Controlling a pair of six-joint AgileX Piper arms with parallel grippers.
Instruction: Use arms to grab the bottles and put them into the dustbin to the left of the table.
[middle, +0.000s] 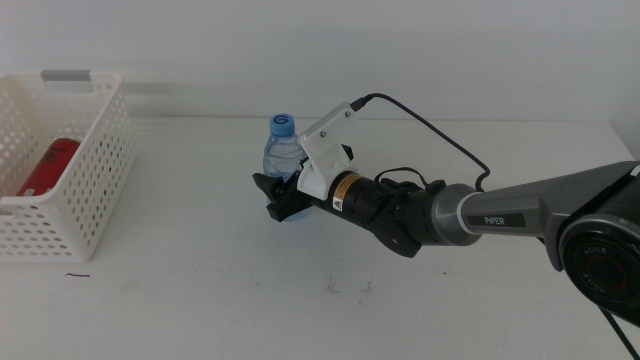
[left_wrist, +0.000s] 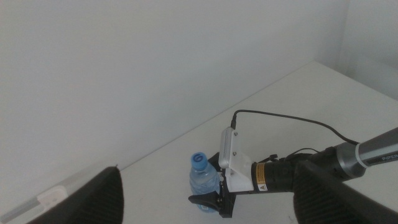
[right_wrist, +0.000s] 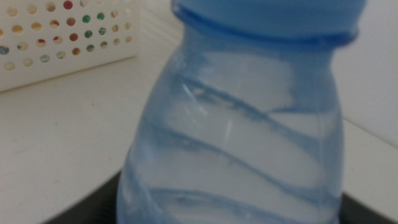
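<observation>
The clear blue-capped water bottle (middle: 282, 148) stands upright mid-table, a little towards the back. My right gripper (middle: 278, 197) reaches in from the right and is opening around its lower body, one jaw on each side. The bottle fills the right wrist view (right_wrist: 236, 124) and also shows in the left wrist view (left_wrist: 203, 177). The red can (middle: 45, 168) lies in the white dustbin (middle: 100, 170) at the left. The tea bottle is not in view. My left gripper (left_wrist: 208, 208) is open and empty, high above the table and out of the middle view.
The right arm's black cable (middle: 430, 125) loops above the wrist. The dustbin wall (right_wrist: 68, 37) shows red and green through its holes. White table (middle: 200, 300) lies between bottle and dustbin. A few dark specks (middle: 345, 288) mark the table's front.
</observation>
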